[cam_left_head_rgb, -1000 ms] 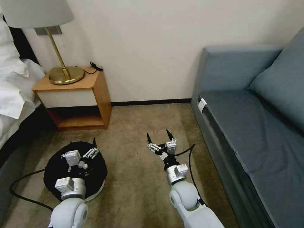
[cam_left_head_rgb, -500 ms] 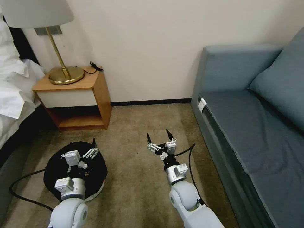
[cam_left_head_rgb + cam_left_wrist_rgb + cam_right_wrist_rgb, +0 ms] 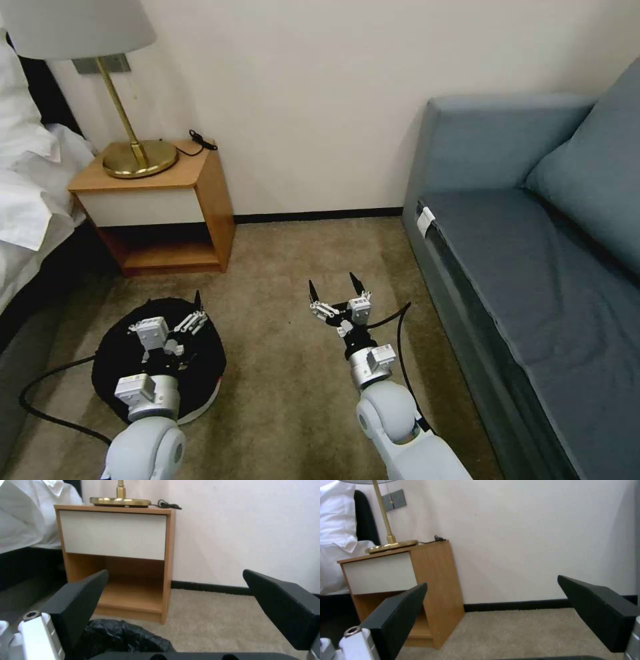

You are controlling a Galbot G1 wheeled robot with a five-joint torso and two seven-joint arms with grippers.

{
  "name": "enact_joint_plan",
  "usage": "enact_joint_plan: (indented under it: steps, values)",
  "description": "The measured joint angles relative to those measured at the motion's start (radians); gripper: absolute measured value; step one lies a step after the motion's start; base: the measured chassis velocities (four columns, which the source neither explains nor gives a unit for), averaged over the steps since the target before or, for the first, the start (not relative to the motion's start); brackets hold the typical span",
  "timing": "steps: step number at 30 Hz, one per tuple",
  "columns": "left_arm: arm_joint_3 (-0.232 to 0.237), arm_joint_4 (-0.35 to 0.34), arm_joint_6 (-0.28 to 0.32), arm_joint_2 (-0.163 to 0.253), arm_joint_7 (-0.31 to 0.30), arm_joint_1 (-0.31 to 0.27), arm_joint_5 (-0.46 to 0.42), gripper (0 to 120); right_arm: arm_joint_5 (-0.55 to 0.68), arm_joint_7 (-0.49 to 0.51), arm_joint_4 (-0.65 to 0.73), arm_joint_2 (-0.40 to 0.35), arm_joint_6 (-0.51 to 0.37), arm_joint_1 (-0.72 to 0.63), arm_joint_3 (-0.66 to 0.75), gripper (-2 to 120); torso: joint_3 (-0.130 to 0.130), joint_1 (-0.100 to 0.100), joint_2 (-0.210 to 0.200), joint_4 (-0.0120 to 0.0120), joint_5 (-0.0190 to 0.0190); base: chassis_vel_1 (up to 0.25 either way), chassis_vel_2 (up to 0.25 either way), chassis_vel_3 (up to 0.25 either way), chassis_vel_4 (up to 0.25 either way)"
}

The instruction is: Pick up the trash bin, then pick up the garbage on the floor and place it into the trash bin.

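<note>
The trash bin [image 3: 200, 373], lined with black plastic, is seen on the carpet [image 3: 287, 400] in front of the nightstand [image 3: 160, 200], and the left gripper [image 3: 175, 319] is held over it with fingers spread wide, the bag's crinkled edge [image 3: 123, 635] showing just below one finger [image 3: 80, 605] in the left wrist view. The right gripper [image 3: 337, 288] is held above bare carpet between bin and sofa [image 3: 533, 267], also wide open and empty. No garbage is visible on the floor.
</note>
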Motion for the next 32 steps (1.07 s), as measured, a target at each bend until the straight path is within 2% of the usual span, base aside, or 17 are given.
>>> enact_joint_plan:
  steps: [32]
  values:
    - [0.000,0.000,0.000,0.000,-0.001,0.000,0.000,100,0.000,0.000,-0.001,0.000,0.000,0.000,0.000,100,0.000,0.000,0.000,0.0000,0.0000,0.000,0.000,0.000,0.000]
